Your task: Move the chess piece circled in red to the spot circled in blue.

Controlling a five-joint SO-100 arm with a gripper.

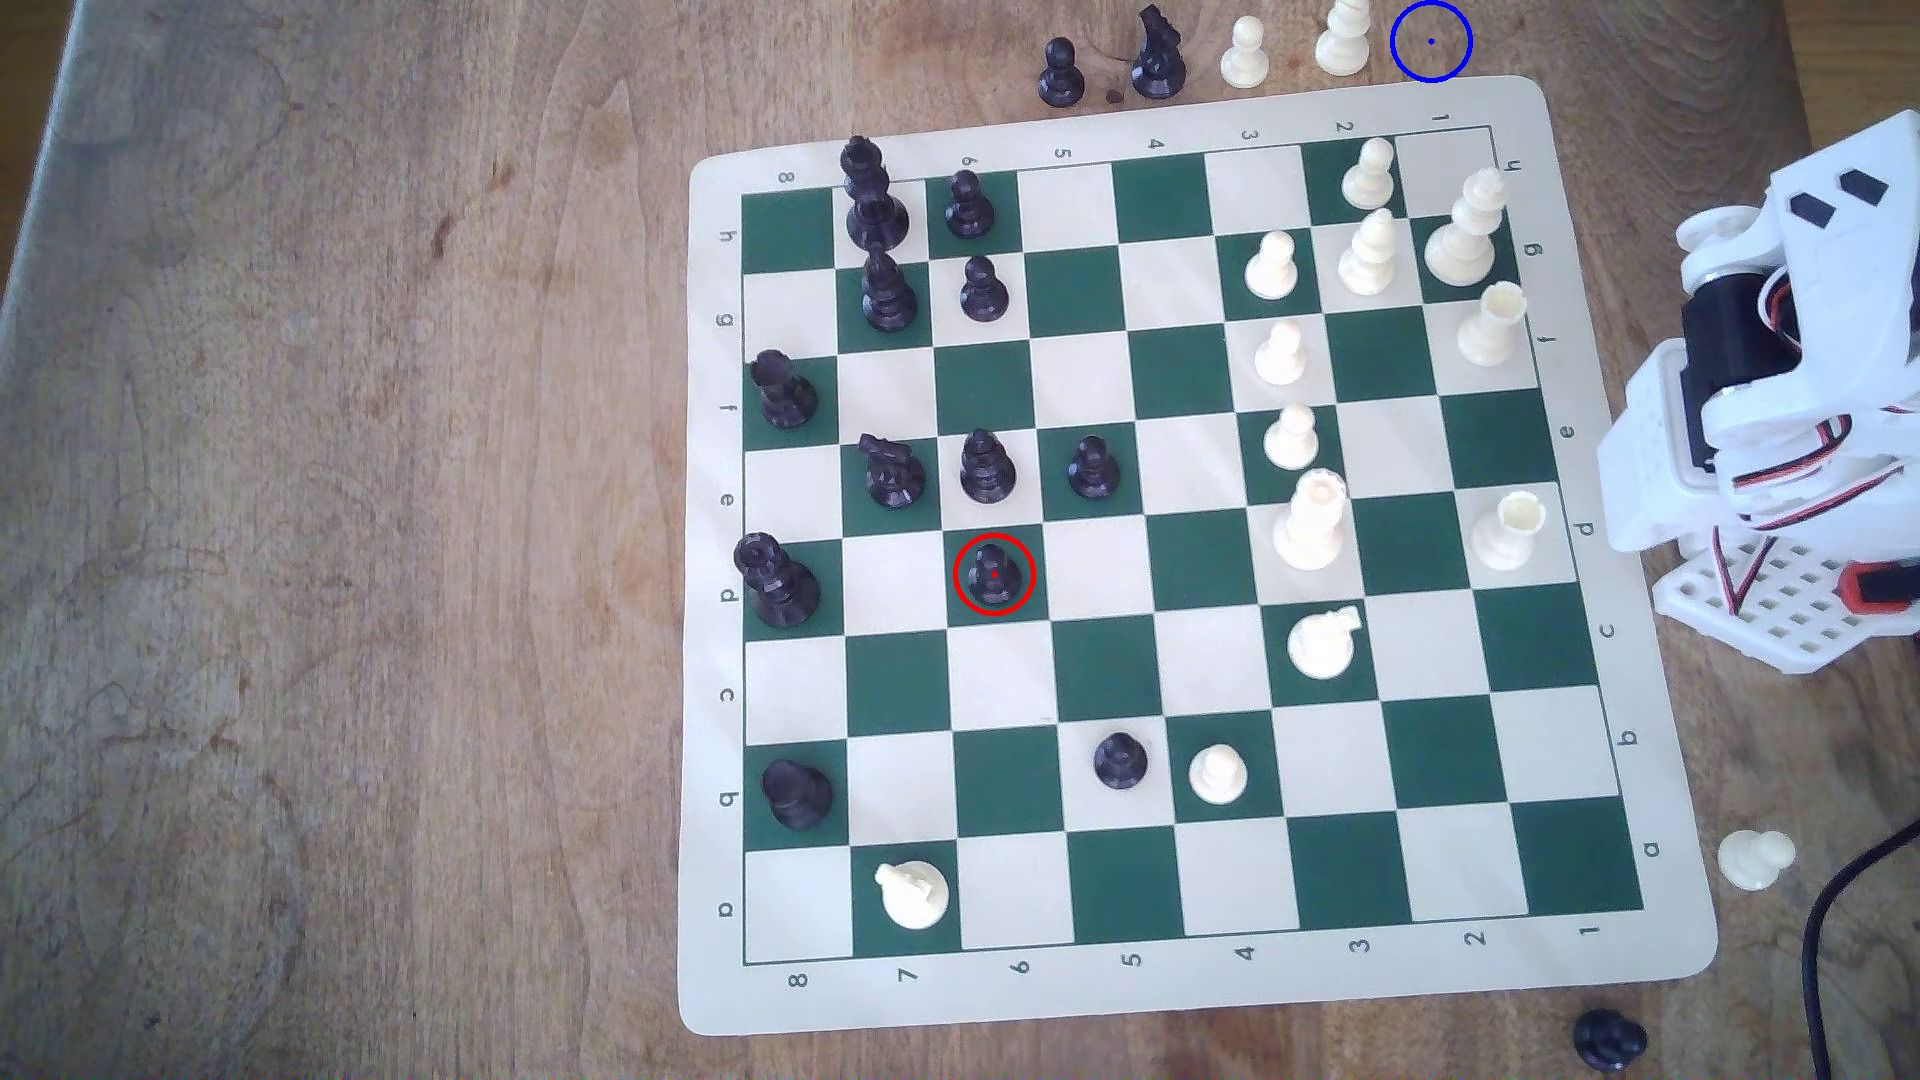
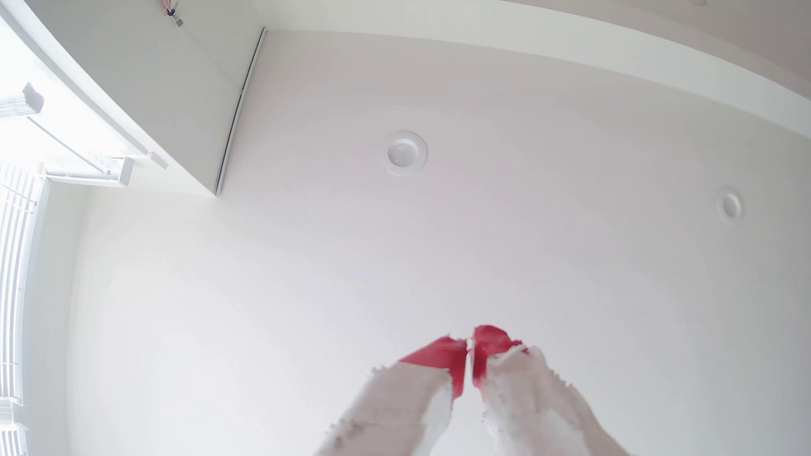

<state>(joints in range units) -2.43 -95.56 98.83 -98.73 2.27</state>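
Observation:
The chess piece, a small black pawn ringed in red, stands upright on a dark green square toward the exterior view's left part of the board. The spot, a blue circle on bare wood, lies just beyond the board's far corner on the exterior view's right. My white arm sits folded off the board's edge on the exterior view's right, far from both. In the wrist view my gripper points up at the ceiling, its red-tipped fingers pressed together with nothing between them.
Several black and white pieces crowd the board. Captured pieces line the far edge beside the spot, nearest a white piece. A white pawn, a black piece and a black cable lie off the board near the arm.

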